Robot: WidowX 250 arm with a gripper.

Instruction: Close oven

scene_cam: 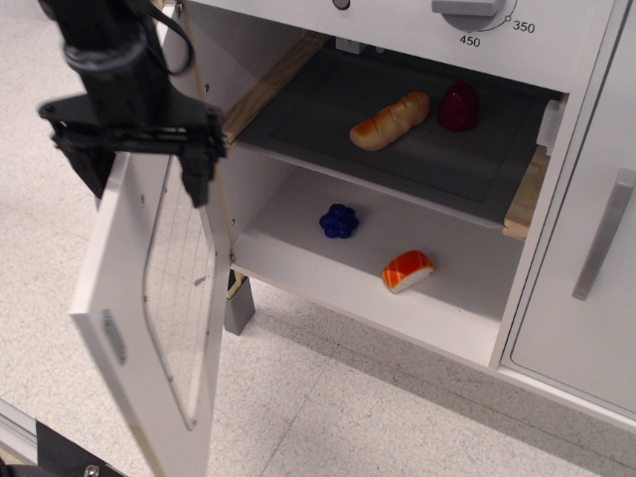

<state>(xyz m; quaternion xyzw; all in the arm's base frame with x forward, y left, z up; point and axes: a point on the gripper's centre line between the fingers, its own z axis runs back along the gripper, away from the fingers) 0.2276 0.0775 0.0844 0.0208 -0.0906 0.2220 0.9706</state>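
Observation.image view shows, nearest, the oven door [149, 308] swung wide open at left, its wire-lined window facing right. Just above, the black gripper [139, 164] stands over the door's top edge, fingers [197, 169] spread wide on both sides of it, gripping nothing. Behind, the oven [397, 169] holds bread [390, 120], a red piece [458, 106], a blue piece [339, 221] and sushi [408, 269]. Farthest, by the knob [467, 8], the numbers 450 and 350 are readable.

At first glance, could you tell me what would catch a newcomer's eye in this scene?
The oven door hangs wide open at the left, with the black gripper straddling its top edge, fingers apart. Inside the oven, a bread loaf and a dark red piece lie on the grey upper shelf; a blue berry and a salmon sushi sit on the white floor below.
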